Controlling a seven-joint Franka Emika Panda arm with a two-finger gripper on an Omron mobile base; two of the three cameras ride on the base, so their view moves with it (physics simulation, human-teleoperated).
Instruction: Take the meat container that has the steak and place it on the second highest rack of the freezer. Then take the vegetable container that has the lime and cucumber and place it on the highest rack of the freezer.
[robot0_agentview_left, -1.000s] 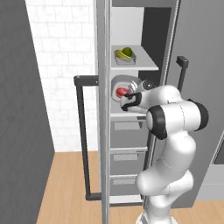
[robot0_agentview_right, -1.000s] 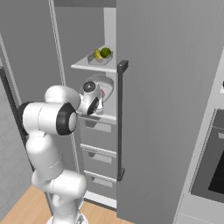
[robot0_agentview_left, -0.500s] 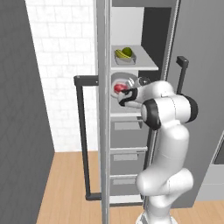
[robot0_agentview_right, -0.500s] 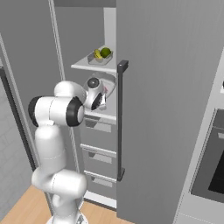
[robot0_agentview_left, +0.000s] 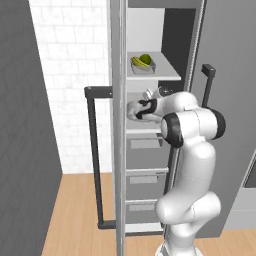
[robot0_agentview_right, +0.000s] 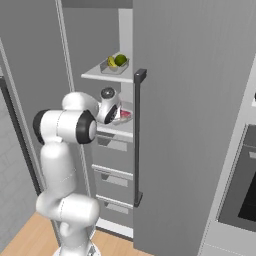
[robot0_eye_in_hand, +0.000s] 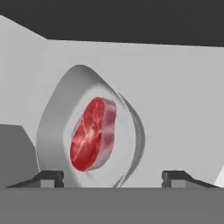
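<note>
Hand view puts the hand (robot0_eye_in_hand: 113, 177) nearest you: its two dark fingertips (robot0_eye_in_hand: 48, 177) stand wide apart, open and holding nothing. Just beyond them you see the meat container (robot0_eye_in_hand: 57, 127), a pale tray with the steak (robot0_eye_in_hand: 92, 133) lying in it, resting on the second highest rack (robot0_eye_in_hand: 175, 109). From the right base view you find the tray on that shelf of the freezer (robot0_agentview_right: 200, 75), just past the wrist. Farther up, the vegetable container (robot0_agentview_left: 142, 66) with the lime (robot0_agentview_left: 145, 59) and cucumber (robot0_agentview_left: 136, 62) sits on the top shelf.
</note>
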